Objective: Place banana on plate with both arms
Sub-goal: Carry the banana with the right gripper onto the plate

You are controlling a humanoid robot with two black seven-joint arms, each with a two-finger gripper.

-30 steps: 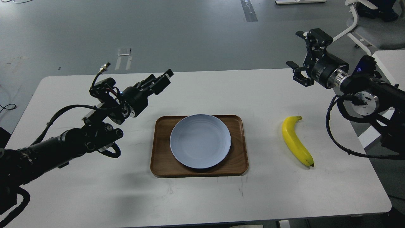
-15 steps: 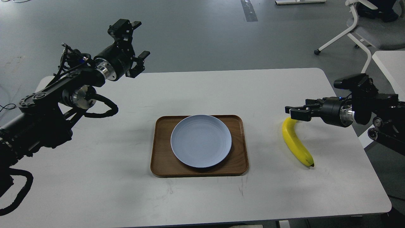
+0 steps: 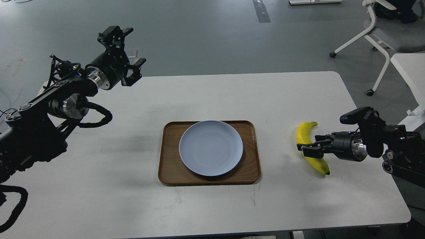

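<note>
Right end effector [image 3: 307,149] lower, at banana [image 3: 307,141]

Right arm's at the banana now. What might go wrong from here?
1. The right gripper meets the banana below its middle, toward the dark tip; its open fingers may nudge it along the table, or a lift could tilt.
2. The plate sits on a tray with a raised rim; a low carry might clip it.
3. The left gripper hangs far off, high over the table's far-left part, so no second grip is ready.
</note>
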